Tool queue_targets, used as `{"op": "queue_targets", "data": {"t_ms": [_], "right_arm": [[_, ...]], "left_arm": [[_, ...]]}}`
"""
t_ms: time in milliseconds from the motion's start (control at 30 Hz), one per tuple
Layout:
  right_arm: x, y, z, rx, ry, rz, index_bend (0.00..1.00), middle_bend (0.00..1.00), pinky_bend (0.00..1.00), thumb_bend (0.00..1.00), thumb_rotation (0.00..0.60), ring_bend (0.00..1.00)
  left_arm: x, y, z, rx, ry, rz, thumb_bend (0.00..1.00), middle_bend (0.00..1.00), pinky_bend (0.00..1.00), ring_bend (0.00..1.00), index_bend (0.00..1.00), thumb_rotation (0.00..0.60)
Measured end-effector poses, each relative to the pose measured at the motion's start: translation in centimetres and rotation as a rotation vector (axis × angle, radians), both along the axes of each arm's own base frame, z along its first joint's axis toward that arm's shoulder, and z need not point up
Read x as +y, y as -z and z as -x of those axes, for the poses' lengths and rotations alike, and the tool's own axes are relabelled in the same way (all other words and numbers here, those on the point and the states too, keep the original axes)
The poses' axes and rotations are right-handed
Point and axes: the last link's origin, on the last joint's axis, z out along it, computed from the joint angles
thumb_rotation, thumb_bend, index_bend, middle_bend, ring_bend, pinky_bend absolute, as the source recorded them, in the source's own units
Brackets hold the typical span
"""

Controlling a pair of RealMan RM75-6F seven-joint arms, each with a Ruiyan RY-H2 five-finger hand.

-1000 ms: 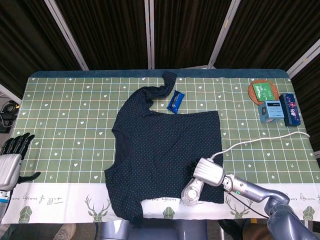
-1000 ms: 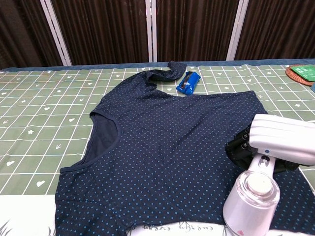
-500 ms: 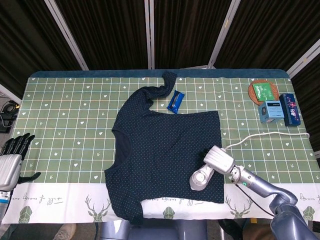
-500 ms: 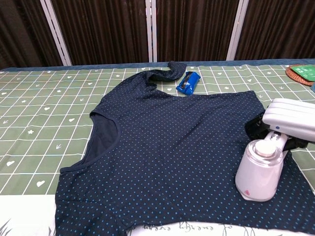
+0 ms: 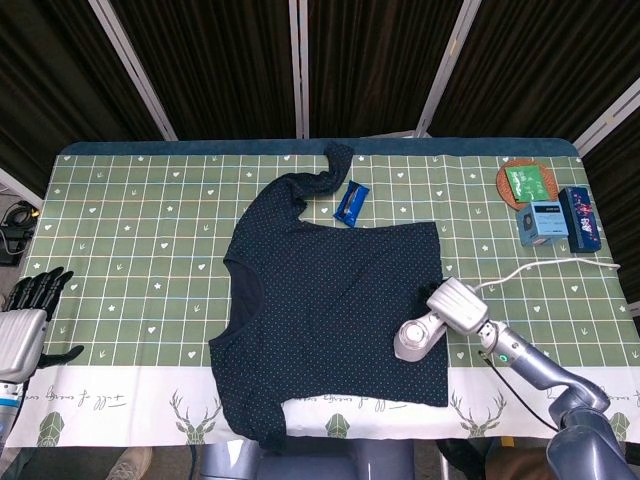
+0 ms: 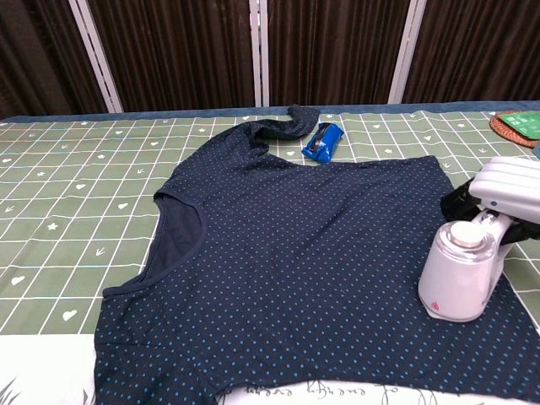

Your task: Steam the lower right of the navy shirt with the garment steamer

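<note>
The navy dotted shirt (image 5: 335,300) lies flat across the middle of the table, also seen in the chest view (image 6: 304,253). The white garment steamer (image 5: 440,320) sits over the shirt's lower right part, near its right edge. In the chest view its round head (image 6: 460,270) rests on the fabric, left of my hand. My right hand (image 6: 460,201) holds the steamer; the hand's white back shows, with dark fingers beneath it. My left hand (image 5: 25,310) rests at the table's left edge, empty, with its fingers apart.
A blue snack packet (image 5: 351,203) lies just above the shirt. At the far right are a round coaster with a green packet (image 5: 527,184) and two blue boxes (image 5: 541,222). The steamer's white cord (image 5: 540,268) runs right across the cloth.
My right hand has carried the steamer rightward and away from the front hem, toward the shirt's right edge. The head now stands more upright. The left hand has not moved.
</note>
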Motion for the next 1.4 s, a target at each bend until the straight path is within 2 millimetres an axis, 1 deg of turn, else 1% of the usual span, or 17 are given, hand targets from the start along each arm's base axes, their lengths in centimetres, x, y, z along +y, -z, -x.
{"op": "queue_targets", "data": {"t_ms": [267, 467, 667, 733, 867, 1200, 1400], "right_arm": [[1.7, 1.7, -1.7, -0.057, -0.090, -0.078, 0.75, 0.61, 0.88, 0.71, 0.600, 0.63], [3.6, 3.0, -3.4, -0.114, -0.188, -0.163, 0.75, 0.61, 0.88, 0.70, 0.600, 0.63], [4.6, 3.5, -3.9, -0.062, -0.291, -0.172, 0.75, 0.61, 0.88, 0.70, 0.600, 0.63], [4.7, 3.4, -3.8, -0.048, -0.302, -0.167, 0.75, 0.61, 0.88, 0.70, 0.600, 0.63], [4.2, 2.8, -3.2, -0.039, -0.268, -0.142, 0.75, 0.61, 0.88, 0.70, 0.600, 0.63], [2.7, -0.2, -0.3, 0.006, -0.141, -0.044, 0.75, 0.61, 0.88, 0.70, 0.600, 0.63], [2.1, -1.1, 1.0, 0.042, -0.085, -0.012, 0.75, 0.61, 0.88, 0.70, 0.600, 0.63]], "left_arm": [[0.1, -0.1, 0.1, -0.001, -0.003, -0.001, 0.00, 0.00, 0.00, 0.00, 0.00, 0.600], [0.1, 0.0, 0.1, -0.001, -0.001, 0.004, 0.00, 0.00, 0.00, 0.00, 0.00, 0.600], [0.1, 0.0, 0.0, 0.000, 0.001, 0.004, 0.00, 0.00, 0.00, 0.00, 0.00, 0.600], [0.1, 0.0, 0.0, 0.001, 0.001, 0.003, 0.00, 0.00, 0.00, 0.00, 0.00, 0.600], [0.0, 0.0, 0.0, 0.000, 0.003, 0.002, 0.00, 0.00, 0.00, 0.00, 0.00, 0.600], [-0.1, 0.2, -0.3, 0.002, 0.009, 0.009, 0.00, 0.00, 0.00, 0.00, 0.00, 0.600], [-0.2, 0.2, -0.3, 0.001, 0.011, 0.009, 0.00, 0.00, 0.00, 0.00, 0.00, 0.600]]}}
